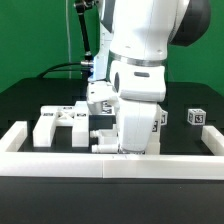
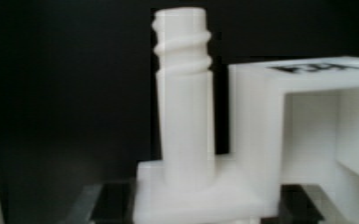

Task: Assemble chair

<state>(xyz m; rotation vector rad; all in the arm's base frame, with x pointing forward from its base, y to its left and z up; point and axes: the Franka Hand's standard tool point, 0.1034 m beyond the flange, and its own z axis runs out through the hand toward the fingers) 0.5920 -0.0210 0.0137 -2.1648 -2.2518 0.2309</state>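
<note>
Nearest to us in the exterior view runs the long white border rail (image 1: 60,163), which bends back at both ends and bounds the black table (image 1: 25,100) on three sides. Inside that bound, toward the exterior view's left, a cluster of white blocky chair parts (image 1: 60,124) lies on the table. Well apart from them, toward the exterior view's right, a small tagged cube (image 1: 197,117) stands alone. Between them the arm (image 1: 140,60) reaches low over the table, and its bulk hides most of the hand.

In the wrist view a chair leg (image 2: 188,110) fills the middle of the picture: a round white post with a threaded tip, its square foot closest to the lens. The gripper (image 2: 194,205) sits around that foot, and dark grey fingers (image 2: 91,205) show at either side of it. We cannot tell whether they pinch the foot or merely flank it. Just beside the leg stands a white frame-like part (image 2: 300,80) with a tag on its top edge; whether the two touch is not clear.
</note>
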